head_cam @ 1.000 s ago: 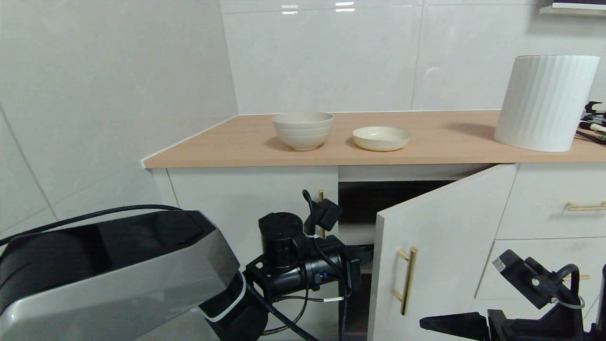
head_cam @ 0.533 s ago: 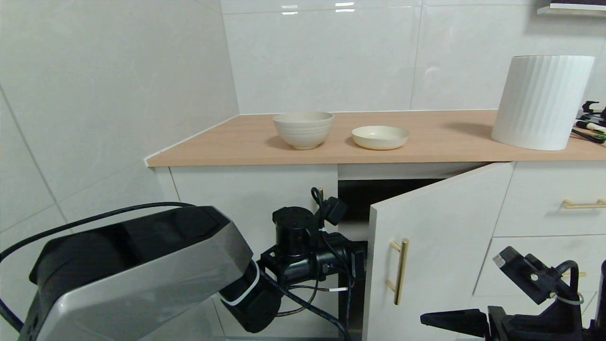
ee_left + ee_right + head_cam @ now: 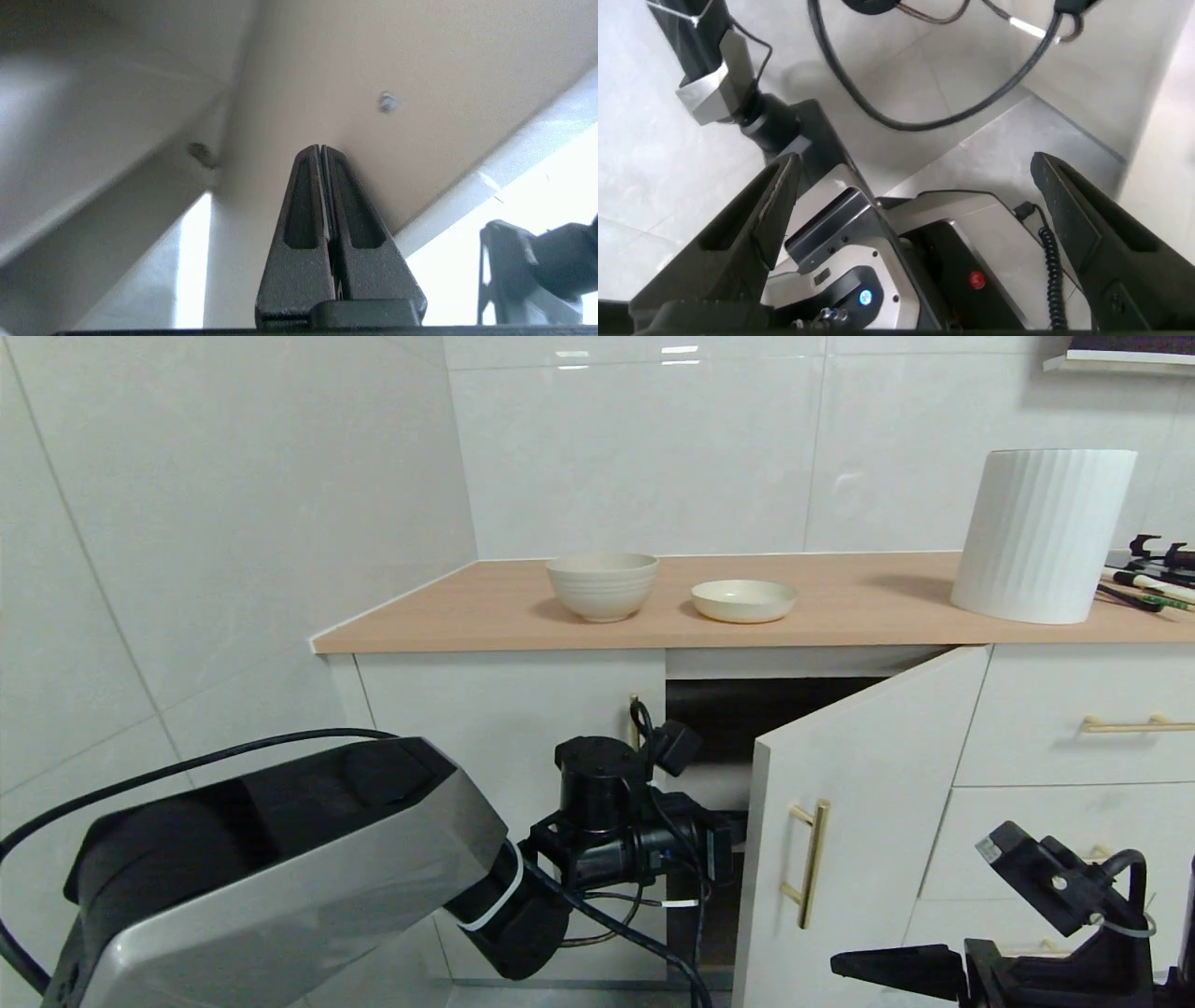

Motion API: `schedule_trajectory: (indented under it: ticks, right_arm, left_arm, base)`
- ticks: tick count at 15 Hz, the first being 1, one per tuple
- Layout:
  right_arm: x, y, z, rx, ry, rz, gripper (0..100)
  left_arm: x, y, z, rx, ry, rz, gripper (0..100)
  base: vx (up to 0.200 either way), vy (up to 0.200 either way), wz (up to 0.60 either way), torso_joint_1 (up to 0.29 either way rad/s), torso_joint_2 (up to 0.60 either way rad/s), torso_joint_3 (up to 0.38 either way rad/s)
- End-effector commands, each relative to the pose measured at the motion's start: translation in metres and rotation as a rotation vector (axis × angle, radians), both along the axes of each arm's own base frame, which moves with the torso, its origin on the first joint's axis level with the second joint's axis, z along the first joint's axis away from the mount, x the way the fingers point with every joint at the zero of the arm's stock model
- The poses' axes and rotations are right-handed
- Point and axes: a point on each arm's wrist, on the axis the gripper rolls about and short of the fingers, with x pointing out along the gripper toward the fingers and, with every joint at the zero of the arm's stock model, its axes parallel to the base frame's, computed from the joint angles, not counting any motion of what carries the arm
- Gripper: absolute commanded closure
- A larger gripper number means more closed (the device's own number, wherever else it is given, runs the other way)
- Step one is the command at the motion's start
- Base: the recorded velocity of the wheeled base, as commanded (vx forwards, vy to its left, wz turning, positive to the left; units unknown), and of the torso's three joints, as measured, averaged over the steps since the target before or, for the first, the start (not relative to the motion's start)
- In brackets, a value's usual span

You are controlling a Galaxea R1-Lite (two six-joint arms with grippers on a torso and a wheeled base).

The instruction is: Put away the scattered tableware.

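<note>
We recorded the right gripper (image 3: 915,166) with its jaws set wide apart. Both black fingers (image 3: 738,243) pointed nearly level above a grey tiled floor (image 3: 920,65) and stood clear of it. A black cable (image 3: 910,125) hung in a loop over the tiles, beyond the fingertips. We noted pale grout lines crossing the floor, and a white panel (image 3: 1169,103) rising at its edge.

The left arm (image 3: 280,868) is a chunky silver-grey shell with black inserts, a black cable (image 3: 233,744) arcing off it, and a white zip tie (image 3: 485,903) round the wrist. The left gripper (image 3: 320,154) and right gripper (image 3: 915,166) are both matte black wedges.
</note>
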Motion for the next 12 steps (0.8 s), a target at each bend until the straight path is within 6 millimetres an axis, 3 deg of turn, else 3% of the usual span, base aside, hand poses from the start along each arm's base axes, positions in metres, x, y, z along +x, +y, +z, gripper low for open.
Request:
schedule_trajectory:
  ticks: [1, 8, 12]
  right_arm:
    - [0.0006, -0.0009, 0.0, 0.0, -0.001, -0.006, 0]
    - [0.0008, -0.0013, 0.0, -0.005, -0.007, -0.027, 0]
    - [0.0008, -0.0013, 0.0, -0.005, -0.007, -0.027, 0]
  left_arm:
    - [0.004, -0.0015, 0.0037, -0.003, -0.004, 0.006, 100]
    - [0.0034, -0.0062, 0.0093, 0.0, -0.003, 0.0, 100]
    - [0.0038, -0.0073, 0.0082, 0.001, -0.002, 0.0, 100]
  base:
    - [0.0, 0.0, 0.0, 0.0, 0.0, 0.0]
    - [0.0, 0.0, 0.0, 0.0, 0.0, 0.0]
    - [-0.2, 0.0, 0.0, 0.007, 0.0, 0.001]
